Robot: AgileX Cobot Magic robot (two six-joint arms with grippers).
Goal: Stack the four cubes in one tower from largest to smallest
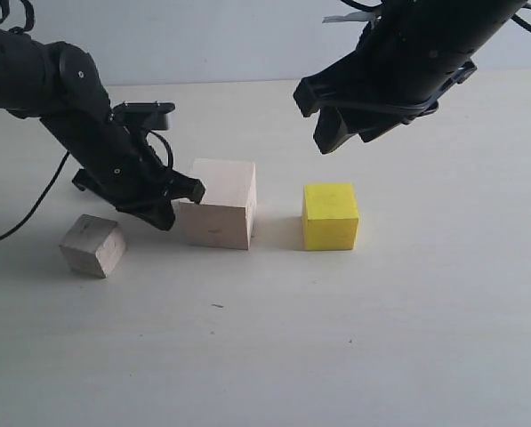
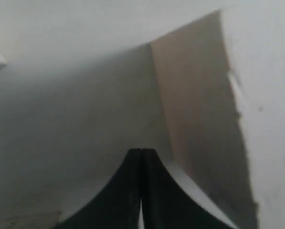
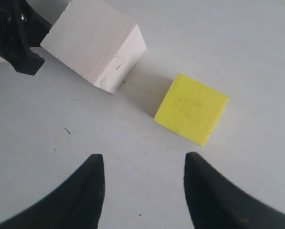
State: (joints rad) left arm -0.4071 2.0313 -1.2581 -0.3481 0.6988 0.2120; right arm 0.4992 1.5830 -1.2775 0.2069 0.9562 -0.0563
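Pressed together, my left gripper (image 1: 181, 203) sits just beside the large pale wood cube (image 1: 219, 203), at its 9 o'clock. The bright yellow cube (image 1: 330, 216) stands apart at the large cube's 3 o'clock, and a small pale wood cube (image 1: 93, 245) lies at its 8 o'clock. My right gripper (image 1: 345, 135), fingers spread, hangs above the yellow cube.

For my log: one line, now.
left claw shut, beside large pale wood cube | right claw open, raised near bright yellow cube
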